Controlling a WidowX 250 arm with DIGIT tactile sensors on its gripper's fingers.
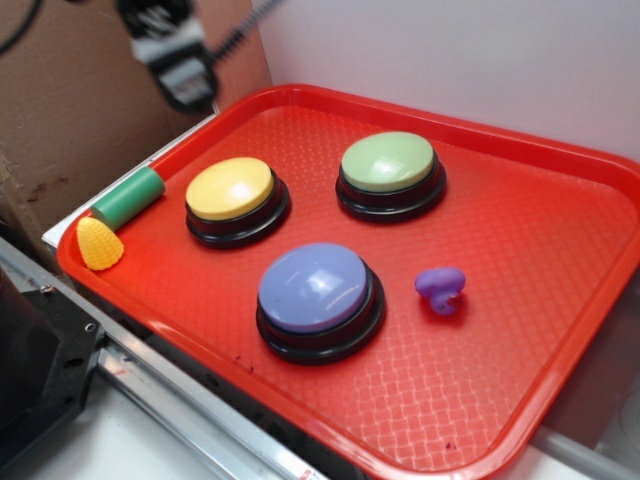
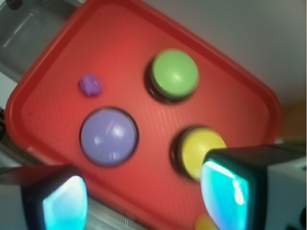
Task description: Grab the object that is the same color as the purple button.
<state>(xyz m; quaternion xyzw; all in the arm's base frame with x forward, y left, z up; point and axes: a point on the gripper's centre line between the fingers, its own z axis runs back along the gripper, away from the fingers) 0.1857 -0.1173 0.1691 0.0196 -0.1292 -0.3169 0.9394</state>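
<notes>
The object, a small lumpy purple toy [image 1: 440, 288], lies on the red tray [image 1: 560, 330] just right of the purple button [image 1: 318, 290]. The wrist view is blurred; there the toy [image 2: 90, 85] sits up and left of the purple button [image 2: 109, 136]. My gripper [image 1: 178, 62] hangs blurred high over the tray's far left corner, well away from the toy. In the wrist view the gripper [image 2: 146, 199] is open, with its cyan pads [image 2: 64, 203] wide apart and only the tray between them.
A yellow button [image 1: 233, 193] and a green button [image 1: 390, 168] stand on the tray behind the purple one. A green cylinder [image 1: 128, 197] and a yellow corn-like toy [image 1: 99, 244] lie at the tray's left corner. Cardboard [image 1: 70, 110] stands left, a metal rail [image 1: 150, 390] runs in front.
</notes>
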